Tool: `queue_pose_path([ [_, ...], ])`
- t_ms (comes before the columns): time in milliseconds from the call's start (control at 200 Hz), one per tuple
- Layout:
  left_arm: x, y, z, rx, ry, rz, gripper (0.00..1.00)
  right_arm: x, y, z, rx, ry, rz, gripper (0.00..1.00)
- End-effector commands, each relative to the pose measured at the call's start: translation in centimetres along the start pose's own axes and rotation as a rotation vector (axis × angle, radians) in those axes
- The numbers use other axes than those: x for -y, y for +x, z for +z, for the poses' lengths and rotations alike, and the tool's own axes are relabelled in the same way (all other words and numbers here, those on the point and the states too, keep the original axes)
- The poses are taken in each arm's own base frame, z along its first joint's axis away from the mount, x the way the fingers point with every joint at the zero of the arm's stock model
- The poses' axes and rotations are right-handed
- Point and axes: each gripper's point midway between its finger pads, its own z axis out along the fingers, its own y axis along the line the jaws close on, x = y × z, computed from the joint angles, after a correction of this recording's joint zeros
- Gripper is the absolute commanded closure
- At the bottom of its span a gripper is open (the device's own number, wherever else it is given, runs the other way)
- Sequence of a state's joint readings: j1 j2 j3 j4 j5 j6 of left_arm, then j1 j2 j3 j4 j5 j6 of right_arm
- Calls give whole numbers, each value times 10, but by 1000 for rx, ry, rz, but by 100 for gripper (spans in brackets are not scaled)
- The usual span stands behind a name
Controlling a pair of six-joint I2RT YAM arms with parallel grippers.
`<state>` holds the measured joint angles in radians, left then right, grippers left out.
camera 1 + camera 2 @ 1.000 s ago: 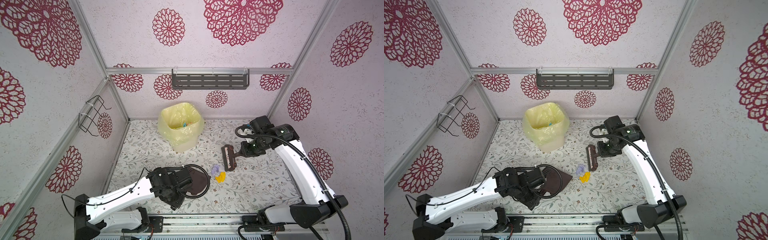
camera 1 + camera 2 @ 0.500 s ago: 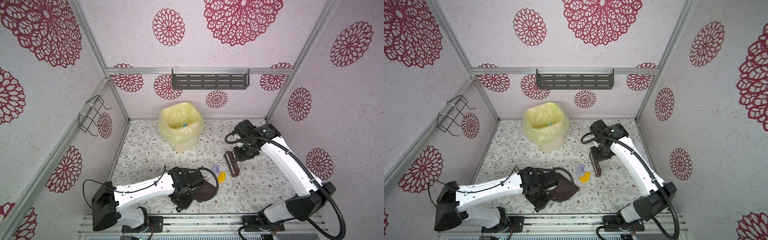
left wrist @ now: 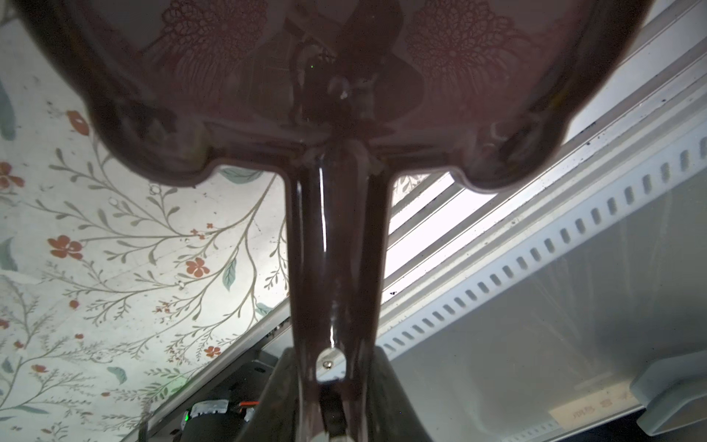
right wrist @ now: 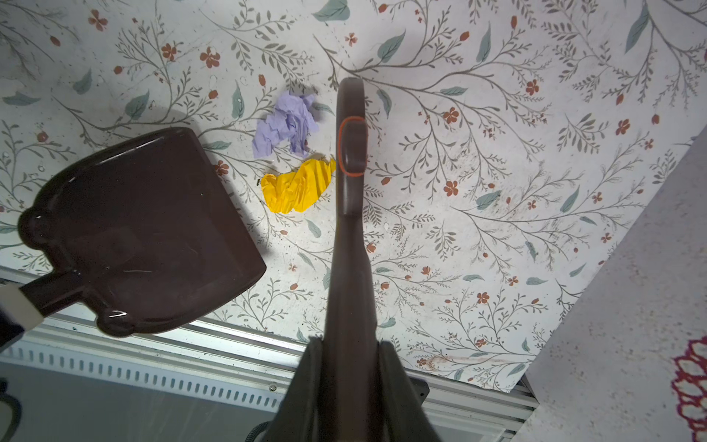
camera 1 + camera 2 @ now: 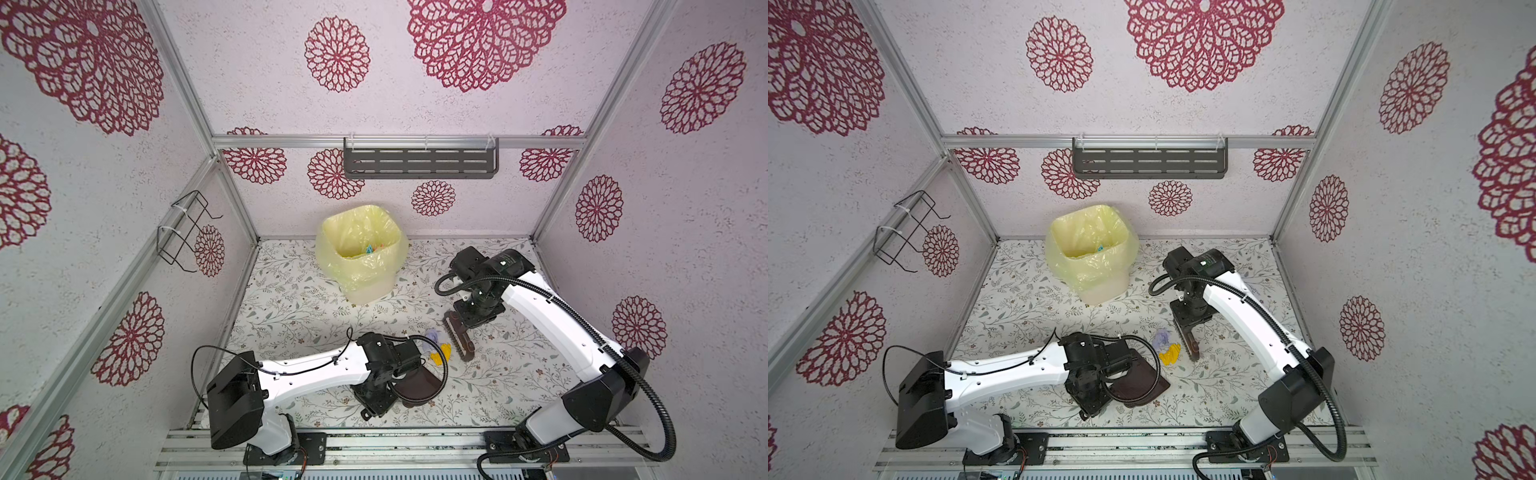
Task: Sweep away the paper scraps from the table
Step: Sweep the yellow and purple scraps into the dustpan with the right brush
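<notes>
Since a second ago the dustpan (image 5: pixel 419 384) has been shifted slightly rightward, and the brush (image 5: pixel 459 343) has been swung round to lie along the right side of the scraps. The scraps themselves are unmoved.

Top views: in both, the lilac scrap (image 5: pixel 1162 337) and the yellow scrap (image 5: pixel 1170 354) are seen on the table (image 5: pixel 291 307), near its front middle, between dustpan and brush. At the back, the bin (image 5: pixel 365 278) is noted upright, lined with a yellow bag. A few coloured scraps (image 5: pixel 370 249), blue among them, lie inside.

Left wrist: the left gripper (image 3: pixel 331 367) is closed narrowly on the dustpan handle.

Right wrist: the right gripper (image 4: pixel 350 344) is clamped tight on the brush handle. Both scraps are recorded outside the pan, just beyond its open lip. The yellow one appears to touch the brush head.
</notes>
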<state>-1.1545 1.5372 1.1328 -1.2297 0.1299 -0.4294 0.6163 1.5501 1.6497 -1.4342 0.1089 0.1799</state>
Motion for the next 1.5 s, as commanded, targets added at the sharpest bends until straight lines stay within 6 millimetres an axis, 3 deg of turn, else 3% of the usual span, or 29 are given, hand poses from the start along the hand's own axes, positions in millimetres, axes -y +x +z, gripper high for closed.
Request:
queue_pose_path([
  [0, 4, -12, -1, 36, -16, 60, 100, 3, -13, -7, 47, 36, 5, 100],
  [460, 1, -23, 10, 32, -40, 78, 100, -11, -22, 3, 14, 63, -68, 100],
  [716, -4, -27, 13, 31, -45, 51, 100, -41, -13, 5, -20, 9, -139, 100],
  [1111, -4, -29, 15, 36, -38, 36, 100, -91, 9, -20, -20, -127, -205, 100],
  [1191, -4, -28, 15, 37, -37, 30, 100, -90, 10, -22, -19, -117, -208, 100],
  [1266, -3, -28, 14, 41, -37, 26, 100, -76, 5, -28, 26, -52, -192, 100],
  [1391, -3, -29, 14, 49, -33, 22, 100, -53, -14, -37, 100, 44, -148, 100],
  [1496, -3, -29, 15, 47, -33, 21, 100, -52, -30, -40, 133, 76, -151, 100],
])
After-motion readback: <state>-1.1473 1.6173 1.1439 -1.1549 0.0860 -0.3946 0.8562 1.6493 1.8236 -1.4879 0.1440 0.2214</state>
